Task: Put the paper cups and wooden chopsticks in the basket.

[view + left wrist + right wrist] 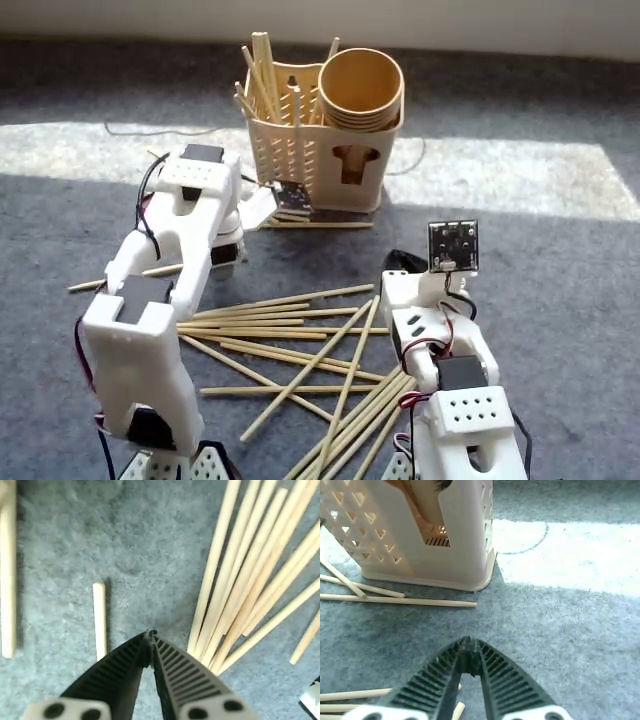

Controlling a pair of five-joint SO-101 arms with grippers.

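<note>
Paper cups [360, 90] sit stacked in the basket [322, 170], so what's left is the chopsticks [300, 340] scattered on the carpet [560, 300] between the arms. Left gripper [150, 640] is pinched closed and empty, right beside their ends, probably lining up a grab. Right gripper [470, 647] is closed and empty too, facing the basket.

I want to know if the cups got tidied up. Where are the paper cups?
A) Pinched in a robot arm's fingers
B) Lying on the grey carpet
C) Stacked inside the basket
C: the paper cups sit stacked one inside another in the basket, next to some wooden chopsticks standing upright in it.
</note>
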